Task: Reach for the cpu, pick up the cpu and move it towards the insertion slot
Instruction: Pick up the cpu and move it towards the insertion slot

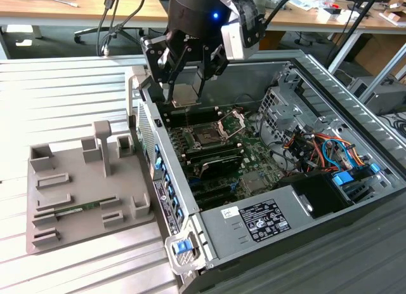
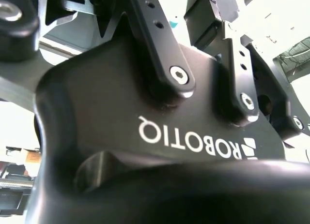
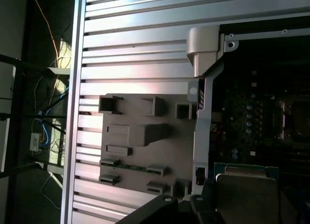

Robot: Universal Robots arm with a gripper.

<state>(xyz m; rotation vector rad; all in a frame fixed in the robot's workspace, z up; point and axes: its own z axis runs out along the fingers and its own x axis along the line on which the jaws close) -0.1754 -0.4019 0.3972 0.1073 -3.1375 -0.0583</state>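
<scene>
Tool: my tool [image 1: 184,98] is drawn in narrow and holds the cpu, with a finger against each of two opposite edges.
Cpu: the cpu [image 1: 183,91] is off the desk and up in the air, pale top showing, above the insertion slot and off to the exterior view's left of it. In the first wrist view its silvery top [image 3: 247,187] sits close under my tool, with a thin green edge along one side.
Insertion slot: the insertion slot [image 1: 208,137] is a dark square on the board, and its metal bracket [image 1: 232,121] is swung up and open just beside it.
Direction: from my tool the insertion slot lies downward and a little toward the exterior view's right; nothing stands between the two.
Long axis: the cpu is square, so it has none; I cannot tell whether it hangs level with the insertion slot or slightly tilted.
Computer case: the left wall of the computer case [image 1: 166,192] runs between the insertion slot and the tray.
Tray: the grey tray [image 1: 63,233] lies on the desk [image 1: 63,97], well apart from the insertion slot, with a green memory stick [image 1: 79,210] in one recess.
Work so far: the cpu is lifted and carried partway, and not yet over the insertion slot, as I judge it.
</scene>
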